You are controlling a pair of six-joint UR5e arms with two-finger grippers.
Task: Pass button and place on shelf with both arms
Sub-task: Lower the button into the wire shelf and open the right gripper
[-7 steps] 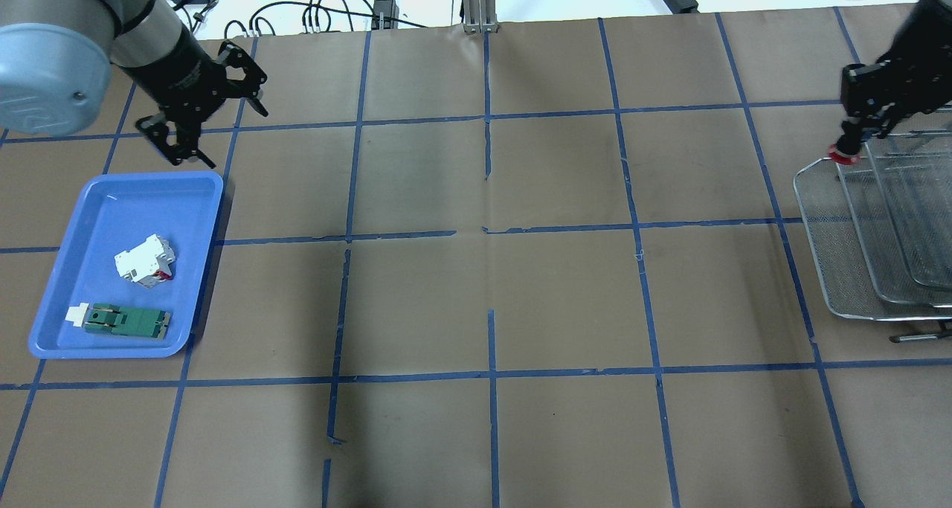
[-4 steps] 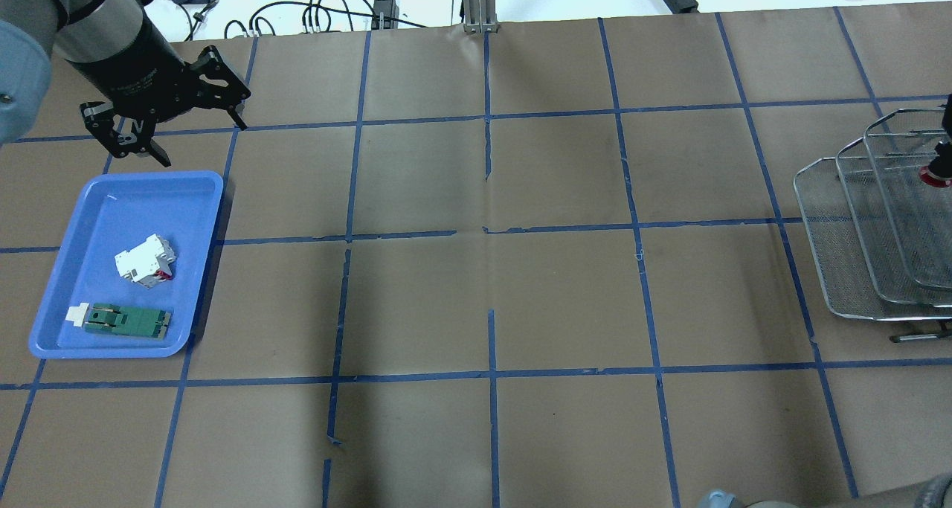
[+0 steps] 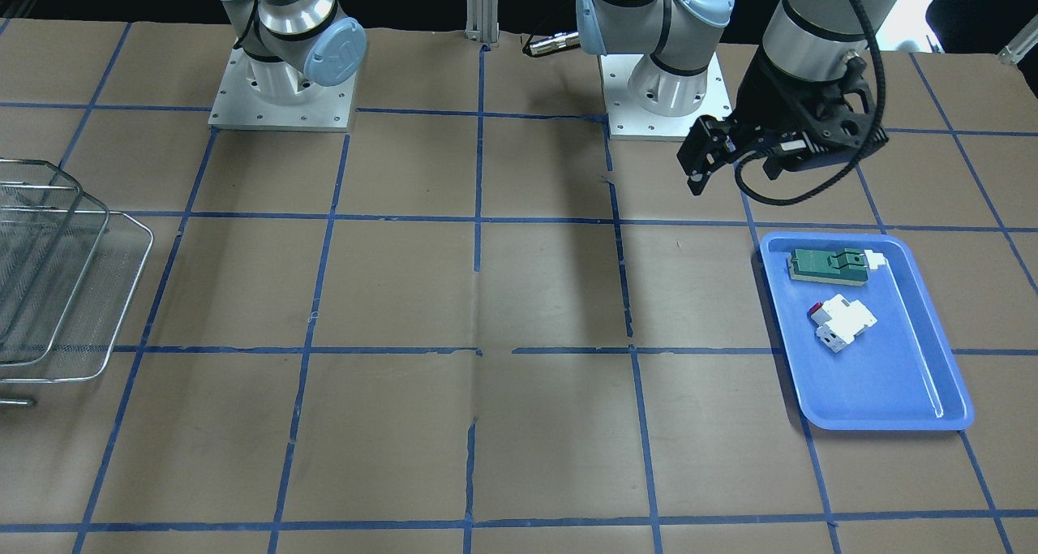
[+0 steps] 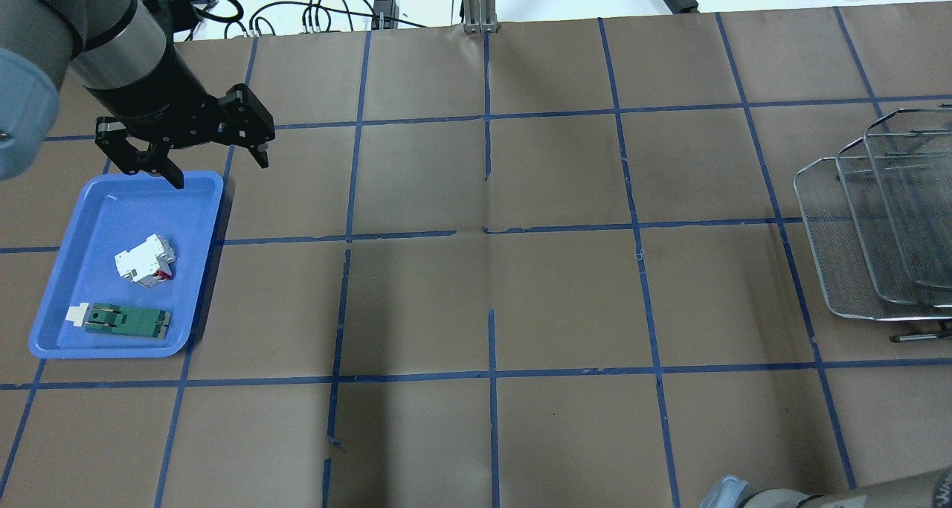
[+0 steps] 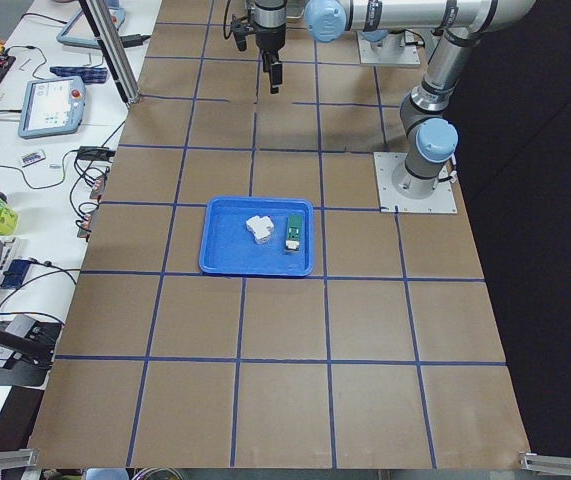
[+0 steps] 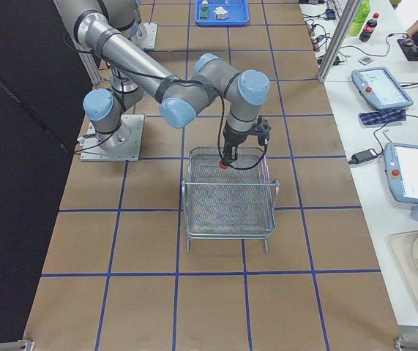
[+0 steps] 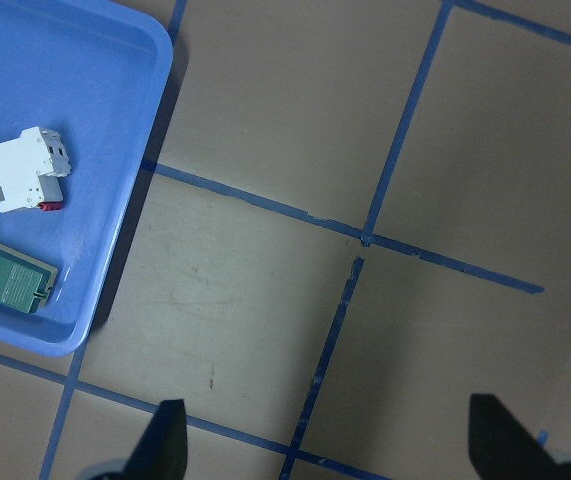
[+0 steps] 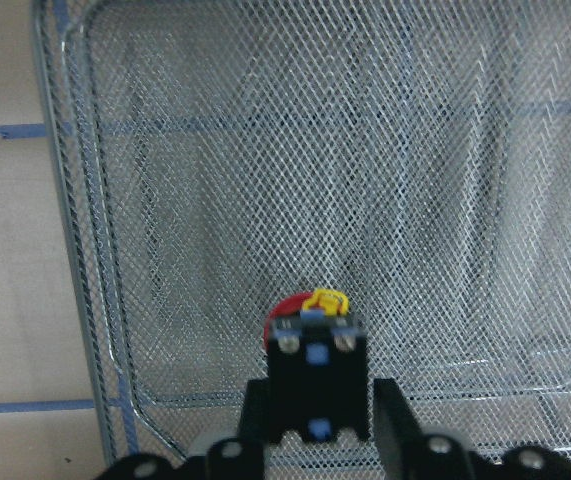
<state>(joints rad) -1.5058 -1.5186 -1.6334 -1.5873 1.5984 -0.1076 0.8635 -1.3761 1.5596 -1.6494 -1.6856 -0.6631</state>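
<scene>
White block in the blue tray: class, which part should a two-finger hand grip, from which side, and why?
Grip the white block across its two long sides, coming straight down. It lies flat on the blue tray floor, apart from the green part and the walls, probably leaving room both sides. Avoid the red tab end.

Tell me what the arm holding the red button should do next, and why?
Probably lower it a little, straight down. The right gripper is shut on the button, whose red cap faces the mesh of a shelf basket, inside its rim. I cannot tell whether the cap touches the mesh yet, so easing down before letting go looks safest.
</scene>
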